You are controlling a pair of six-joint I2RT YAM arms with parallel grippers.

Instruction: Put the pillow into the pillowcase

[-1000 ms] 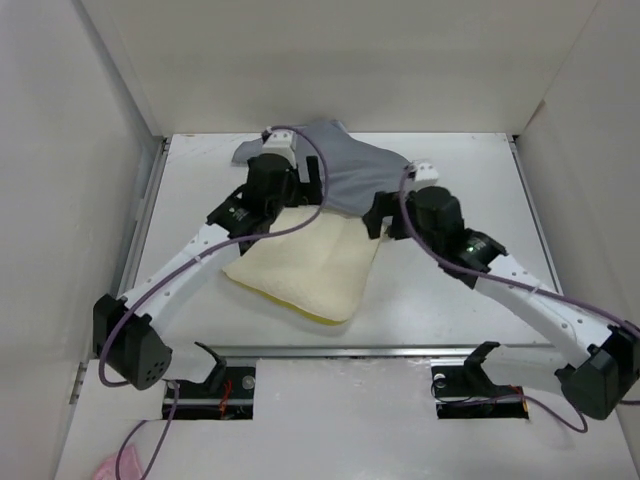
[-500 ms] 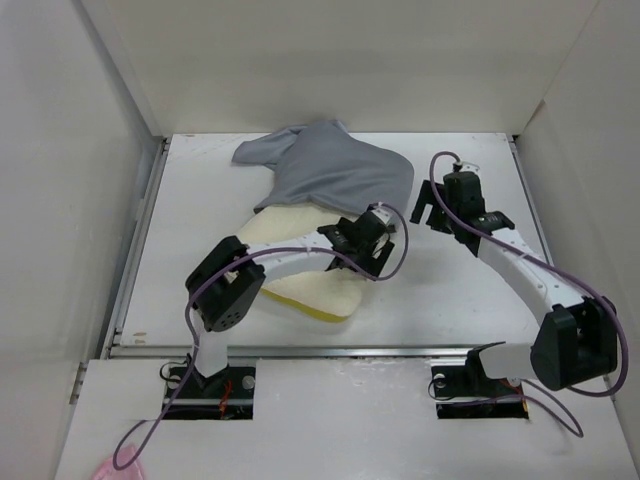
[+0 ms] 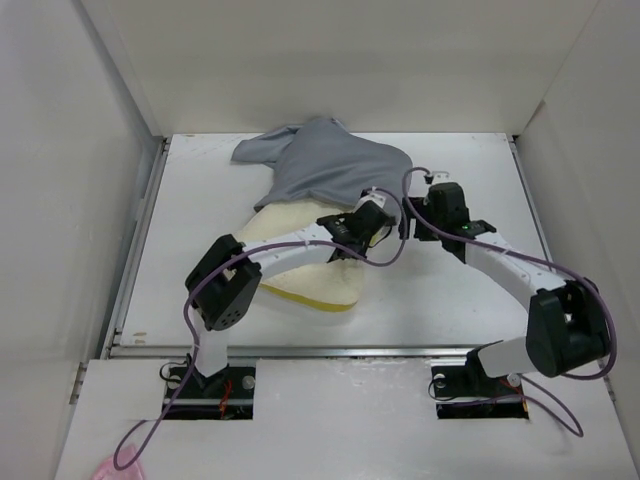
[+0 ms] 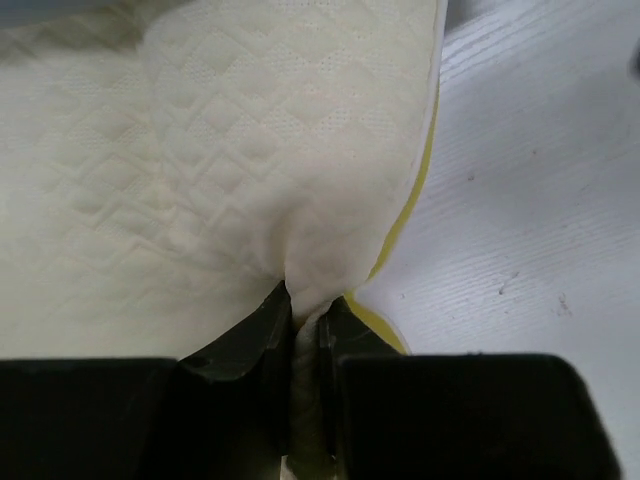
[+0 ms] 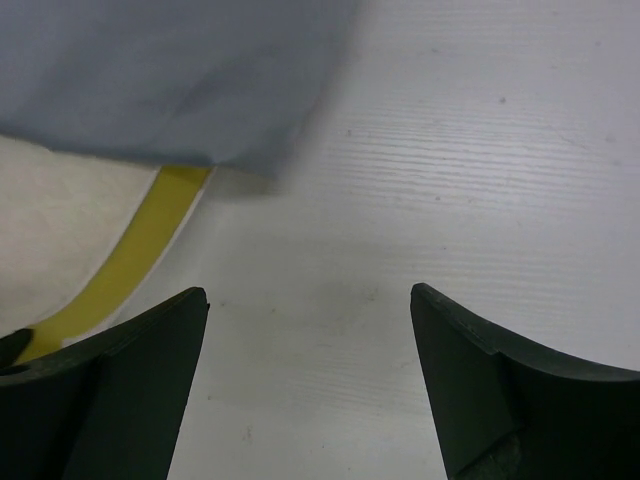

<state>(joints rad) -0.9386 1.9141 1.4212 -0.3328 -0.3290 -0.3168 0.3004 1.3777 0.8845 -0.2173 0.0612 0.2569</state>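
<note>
The cream pillow lies mid-table with its far end under the grey pillowcase. My left gripper is at the pillow's right edge and is shut on a pinched fold of the cream fabric. In the left wrist view the pillow bunches into the closed gripper beside its yellow edge. My right gripper stands open just right of the pillowcase's near right corner. In the right wrist view the gripper hovers over bare table, with the pillowcase and the pillow's yellow edge up to the left.
White walls enclose the table on the left, back and right. A metal rail runs along the near edge. The left arm's link lies across the pillow. A pink object sits at the bottom left, off the table.
The left gripper has closed on the pillow's right edge. The right gripper has come down beside the pillowcase's corner and narrowed slightly.
</note>
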